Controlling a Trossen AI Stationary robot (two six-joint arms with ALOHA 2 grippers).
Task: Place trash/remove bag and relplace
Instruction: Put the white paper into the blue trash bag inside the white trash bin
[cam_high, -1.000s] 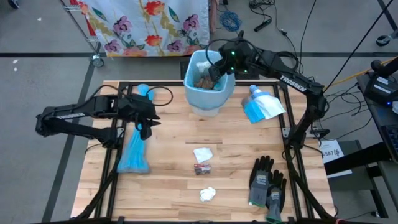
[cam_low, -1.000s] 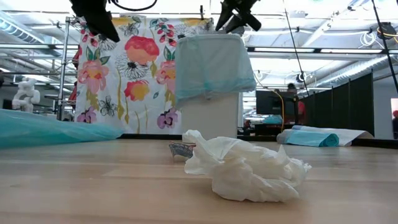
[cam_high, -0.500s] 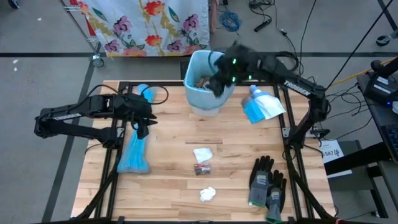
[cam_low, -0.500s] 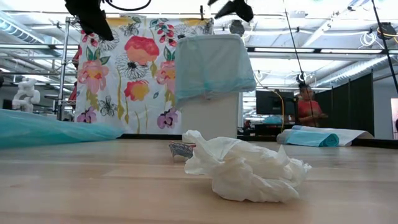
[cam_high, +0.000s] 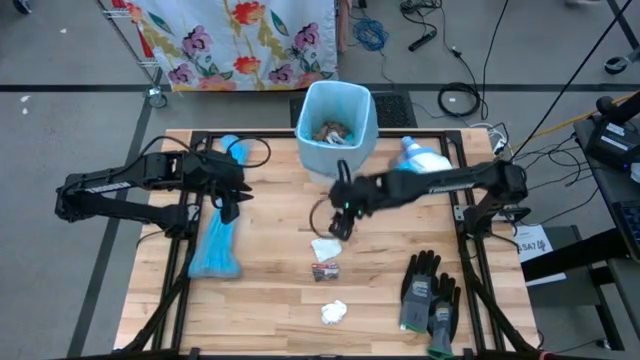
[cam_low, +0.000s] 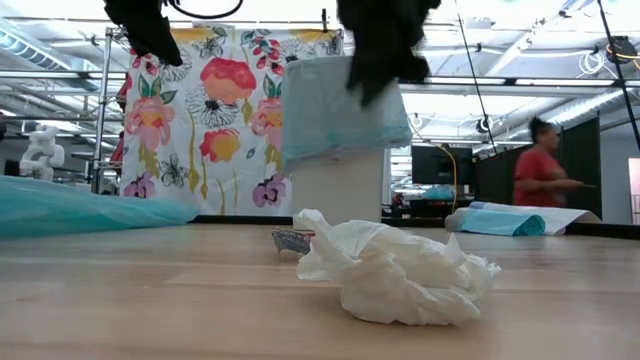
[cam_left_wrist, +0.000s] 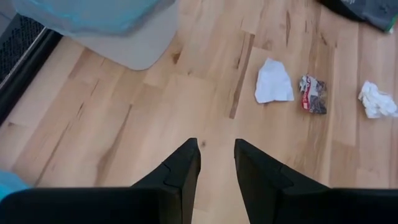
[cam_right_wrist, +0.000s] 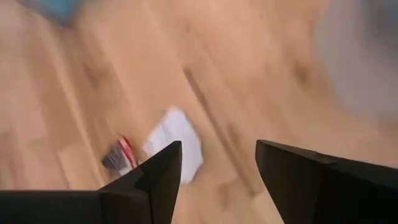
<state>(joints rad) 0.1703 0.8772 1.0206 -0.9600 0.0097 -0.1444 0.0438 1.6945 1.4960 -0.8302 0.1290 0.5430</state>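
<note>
The right gripper (cam_high: 336, 226) hangs over the middle of the bench (cam_high: 270, 300), jaws partly open and empty, well above a flat white tissue (cam_high: 326, 248). A small wrapper (cam_high: 324, 271) and a crumpled white wad (cam_high: 334, 312) lie toward the near edge. The left gripper (cam_high: 231, 208) hovers near the left edge, fingers (cam_left_wrist: 180, 174) partly apart, holding nothing

The tabletop (cam_high: 280, 250) is pale wood in planks, smooth with a matt finish and visible grain; the bin (cam_high: 336, 120) at upper centre is lined with thin, slightly glossy blue plastic film; the crumpled tissue (cam_low: 395, 272) looks soft, white and matt; the small wrapper (cam_high: 324, 271) is shiny and creased; the gloves (cam_high: 430, 292) at lower right are dark knit fabric with a rubbery coating; the left pincer (cam_left_wrist: 216, 163) has matt black plastic fingers.
</note>
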